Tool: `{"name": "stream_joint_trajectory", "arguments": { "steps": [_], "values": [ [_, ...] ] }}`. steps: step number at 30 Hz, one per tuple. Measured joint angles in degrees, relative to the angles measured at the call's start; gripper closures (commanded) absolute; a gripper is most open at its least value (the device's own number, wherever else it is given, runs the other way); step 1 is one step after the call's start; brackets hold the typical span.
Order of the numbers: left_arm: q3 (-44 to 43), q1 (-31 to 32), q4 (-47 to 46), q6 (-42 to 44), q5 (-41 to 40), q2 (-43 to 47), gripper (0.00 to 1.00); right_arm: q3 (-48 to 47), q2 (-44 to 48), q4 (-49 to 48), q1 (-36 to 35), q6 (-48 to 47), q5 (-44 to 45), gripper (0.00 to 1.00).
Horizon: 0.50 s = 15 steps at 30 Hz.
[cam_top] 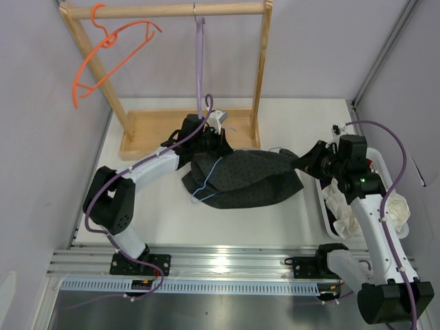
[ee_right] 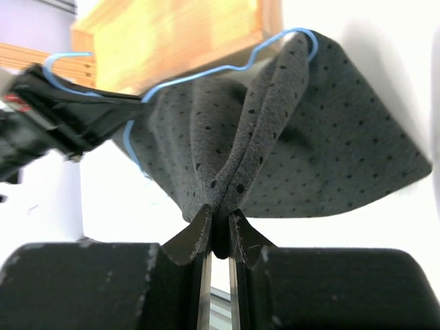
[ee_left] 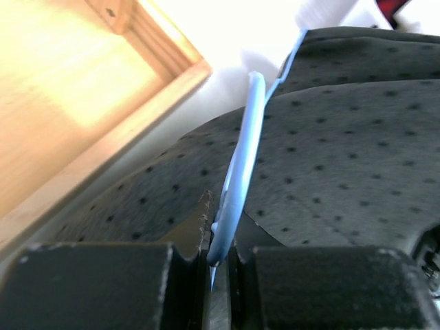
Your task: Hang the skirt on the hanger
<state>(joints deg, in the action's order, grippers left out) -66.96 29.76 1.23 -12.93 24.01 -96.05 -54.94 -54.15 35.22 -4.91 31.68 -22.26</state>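
The dark grey dotted skirt (cam_top: 244,177) is held up above the white table between my two arms. The light-blue wire hanger (cam_top: 206,180) runs through and over it. My left gripper (cam_top: 206,141) is shut on the hanger (ee_left: 240,172) at the skirt's left end, next to the wooden rack base. My right gripper (cam_top: 307,159) is shut on a pinched fold of the skirt (ee_right: 275,137) at its right end. In the right wrist view the hanger wire (ee_right: 206,72) runs along the skirt's far edge.
A wooden clothes rack (cam_top: 165,11) stands at the back with an orange hanger (cam_top: 110,51) and a purple hanger (cam_top: 199,62) on its rail. Its base (cam_top: 148,134) lies just behind the left gripper. A white bin (cam_top: 402,206) with white cloth sits at the right.
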Motion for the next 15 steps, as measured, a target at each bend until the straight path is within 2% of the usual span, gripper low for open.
{"name": "stream_joint_trajectory", "arguments": {
  "steps": [8,15],
  "values": [
    [3.69,0.0,-3.17,1.53,-4.39,4.35,1.0,-8.79,-0.76,1.31,1.01,2.08,-5.4,1.0],
    [4.33,0.0,-6.47,2.64,-4.76,7.45,1.0,-11.96,-1.18,3.13,1.03,2.75,-7.65,1.0]
  ]
}}
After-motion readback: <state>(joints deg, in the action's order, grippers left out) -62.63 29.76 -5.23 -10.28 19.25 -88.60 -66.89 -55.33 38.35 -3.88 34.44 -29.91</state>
